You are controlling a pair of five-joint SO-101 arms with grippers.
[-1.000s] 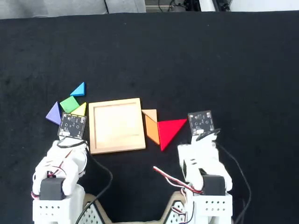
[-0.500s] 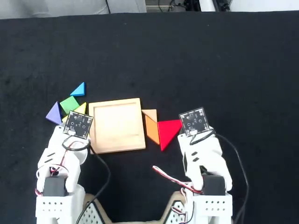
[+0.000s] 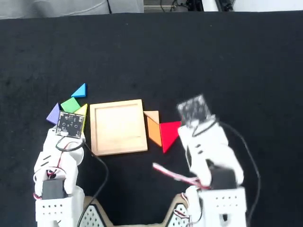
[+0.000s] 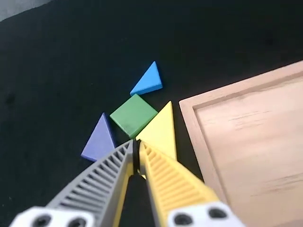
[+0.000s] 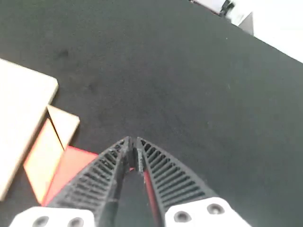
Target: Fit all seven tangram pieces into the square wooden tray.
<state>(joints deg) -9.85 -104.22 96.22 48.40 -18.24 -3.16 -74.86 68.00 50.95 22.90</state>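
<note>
The square wooden tray (image 3: 118,126) lies flat on the black cloth-covered table (image 3: 213,66) between the two arms, and all seven pieces lie on the cloth outside it. Off its left rim sits a tight cluster: a small blue triangle (image 3: 80,90) farthest from the arms, a green square (image 3: 70,104) just nearer and almost meeting it corner to corner, a yellow triangle (image 3: 81,110) against the square's edge and just beside the tray's rim, and a purple triangle (image 3: 54,114) on the square's outer side. The left gripper (image 4: 136,152) has its fingers pressed together, their tips over the spot where the green square, yellow triangle and purple triangle come together; whether they touch a piece cannot be told. Off the tray's right rim lie a pale wood-coloured triangle (image 3: 152,116), an orange parallelogram (image 3: 154,132) touching it on the side nearer the arms, and a large red triangle (image 3: 169,135) set against the parallelogram's outer edge. The right gripper (image 5: 133,152) is likewise closed tight with nothing between its fingers, its tips above the red triangle, which is partly hidden under that arm in the high view
</note>
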